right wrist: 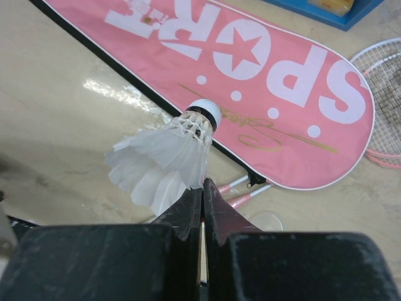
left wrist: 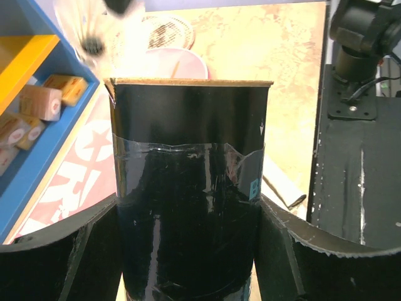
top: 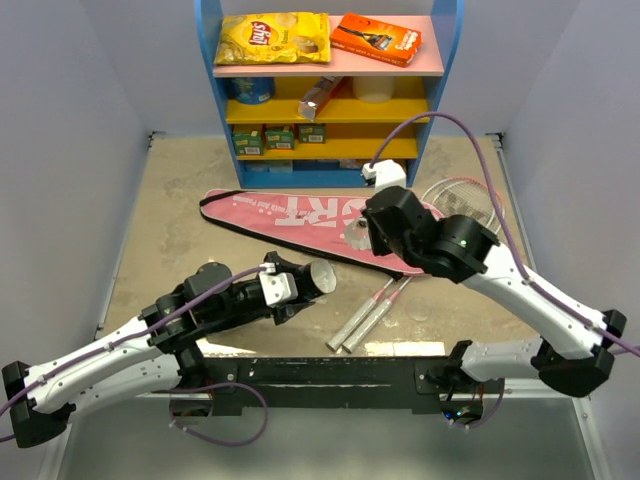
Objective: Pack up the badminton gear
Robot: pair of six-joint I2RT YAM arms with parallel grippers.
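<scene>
Plainly this is a hand-off in the making: the left tool [top: 295, 287] is clamped around the long black cardboard tube [left wrist: 191, 207], one finger on each side of its wall. It holds the tube clear of the surface [top: 180, 200] by the near edge, left of centre, open mouth tipped toward the other arm, presumably so that something can be dropped in. The right tool [right wrist: 202, 191] is pressed together, pinching the feather rim of the small white feather shuttlecock [right wrist: 164, 158], cork end pointing away, over the middle of the surface; gripping the skirt leaves the cork free to lead into the tube. The pink racket-shaped bag [right wrist: 269, 81] lies flat across the middle toward the far edge, lettered SPORT in white with a star in the O, plus a gold scrawl I cannot read. Two thin rackets with white handles [top: 362, 322] lie toward the right edge, handles toward the near edge. A pale label on the tube shows only what looks like a B. On the blue shelf [top: 210, 90], the yellow crisp packet [top: 272, 38] seems to read Lay's.
</scene>
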